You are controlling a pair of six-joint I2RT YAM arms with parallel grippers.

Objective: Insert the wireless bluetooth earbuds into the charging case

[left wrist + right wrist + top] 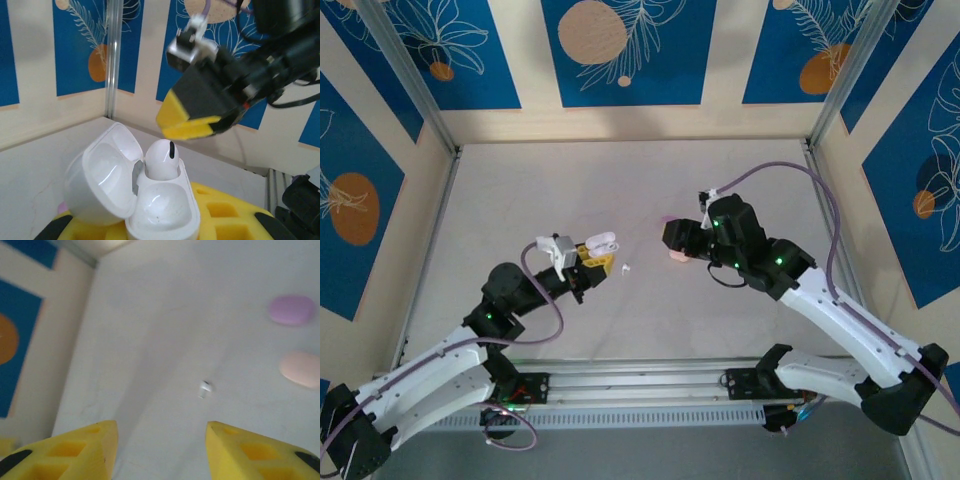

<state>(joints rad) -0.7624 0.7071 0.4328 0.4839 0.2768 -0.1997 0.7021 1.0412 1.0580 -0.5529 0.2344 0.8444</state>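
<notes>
The white charging case (160,210) stands open between the yellow fingers of my left gripper (150,226), its lid (102,172) swung back to the left. One white earbud (162,157) sits in the far socket, and the near socket is a bare glossy hollow. In the top view the left gripper (592,262) holds the case (603,241) at mid-table. Another white earbud (627,268) lies loose on the table just right of it, also seen in the right wrist view (205,388). My right gripper (162,440) hovers open over the table with nothing between its fingers, right of the case (672,238).
A lilac-purple closed case (292,309) and a pale pink closed case (302,369) lie on the table at the right of the right wrist view. The pink case (677,256) peeks out under the right gripper. Walls with metal rails enclose the table (620,180).
</notes>
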